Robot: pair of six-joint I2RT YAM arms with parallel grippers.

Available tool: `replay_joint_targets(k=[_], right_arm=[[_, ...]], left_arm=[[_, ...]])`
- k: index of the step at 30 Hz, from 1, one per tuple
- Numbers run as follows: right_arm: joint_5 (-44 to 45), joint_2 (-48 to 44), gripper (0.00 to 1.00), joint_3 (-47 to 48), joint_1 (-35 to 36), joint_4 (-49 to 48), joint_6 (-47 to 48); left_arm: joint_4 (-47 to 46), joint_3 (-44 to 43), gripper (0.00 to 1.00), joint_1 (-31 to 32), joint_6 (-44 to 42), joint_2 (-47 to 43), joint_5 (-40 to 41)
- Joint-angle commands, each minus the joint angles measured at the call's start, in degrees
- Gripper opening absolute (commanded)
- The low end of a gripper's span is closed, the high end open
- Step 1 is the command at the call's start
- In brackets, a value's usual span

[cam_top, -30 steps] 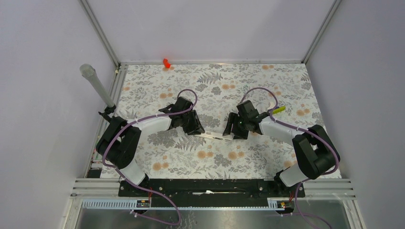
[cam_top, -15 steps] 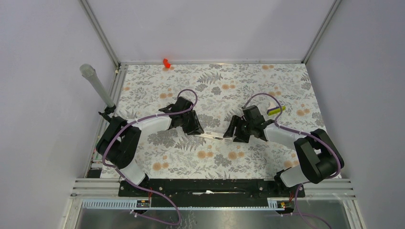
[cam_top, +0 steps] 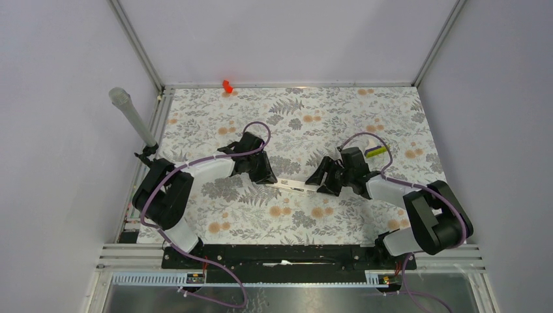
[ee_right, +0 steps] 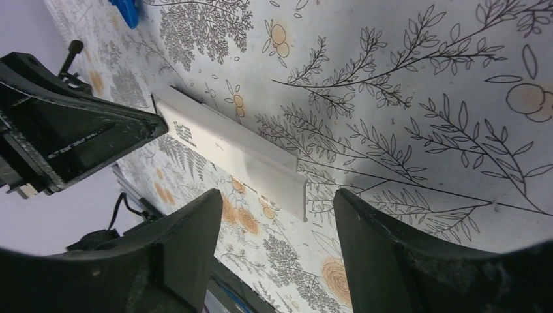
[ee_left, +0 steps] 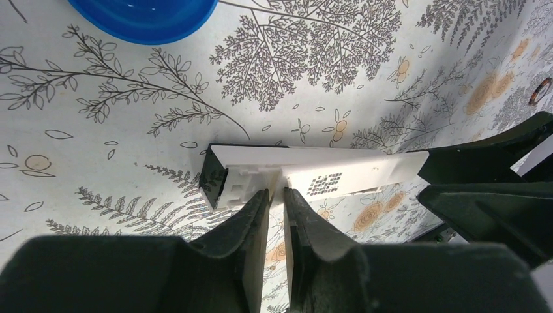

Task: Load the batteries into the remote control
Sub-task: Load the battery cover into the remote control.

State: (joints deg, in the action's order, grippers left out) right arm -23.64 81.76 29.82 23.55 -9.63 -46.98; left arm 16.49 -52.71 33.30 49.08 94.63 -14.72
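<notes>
- Judging from what shows, you are near the end, working on the cover: the remote control (ee_left: 352, 175) lies flat on the floral table cover (ee_left: 98, 130) between the two arms. No batteries can be seen in any view.
- Its cover seems to be on but not yet fully seated. The open battery bay (ee_left: 238, 182) at one end shows white ribs and a dark end wall, with nothing that reads as a cell inside. Part of the bay is in shadow, so treat that as a judgement.
- Your left gripper (ee_left: 276, 195) is closed down to a thin slit. Its tips touch the near long edge of the remote control, just beside the bay. You cannot tell whether they nip anything or only pin the bar down.
- Your right gripper (ee_right: 275, 199) is spread wide and holds nothing. Its fingers (ee_right: 189, 241) straddle the opposite end of the remote control without touching it.
- A blue object (ee_left: 143, 10) sits on the cover beyond the remote control, cut off by the frame edge. It is not one of the batteries.
- What looks done: the remote control is placed, cover laid on, one end steadied.
- What is left is to finish closing the cover.
- Since the right gripper is free, it is the likely one to close on its end of the remote control and cover while the left keeps the bar from sliding.
</notes>
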Motion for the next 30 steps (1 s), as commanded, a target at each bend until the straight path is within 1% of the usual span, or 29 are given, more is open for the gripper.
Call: replay_joint_targets(k=[1,5,8,12,17,20,30], right_arm=[[-3.32,1.21,0.68,-1.25,-0.93,-6.02,-2.50],[-5.67,1.58,0.58,-3.07,-1.01,-11.04,-2.24],[-6.75,0.51,0.56,-3.73,-1.05,-12.36,-2.12],[-6.22,-0.07,0.56,-3.98,-1.09,-12.41,-1.23],[-4.53,0.58,0.66,-4.78,-1.76,-12.47,0.66],[-4.29,0.83,0.65,-5.23,-2.39,-14.37,1.55],[-8.57,2.72,0.39,-6.06,-2.90,-20.98,0.80]], left_arm=[[2.22,-0.82,0.21,0.22,-2.12,1.10,2.90],[2.30,-0.90,0.20,0.26,-2.15,1.17,2.90],[2.27,-1.08,0.20,0.22,-2.06,1.30,2.78],[2.36,-1.17,0.20,0.25,-2.14,1.51,2.81],[2.83,-1.26,0.19,0.20,-2.73,1.87,3.01],[3.14,-1.27,0.19,0.26,-3.25,2.01,3.35],[3.72,-1.43,0.18,0.26,-3.99,2.32,3.69]])
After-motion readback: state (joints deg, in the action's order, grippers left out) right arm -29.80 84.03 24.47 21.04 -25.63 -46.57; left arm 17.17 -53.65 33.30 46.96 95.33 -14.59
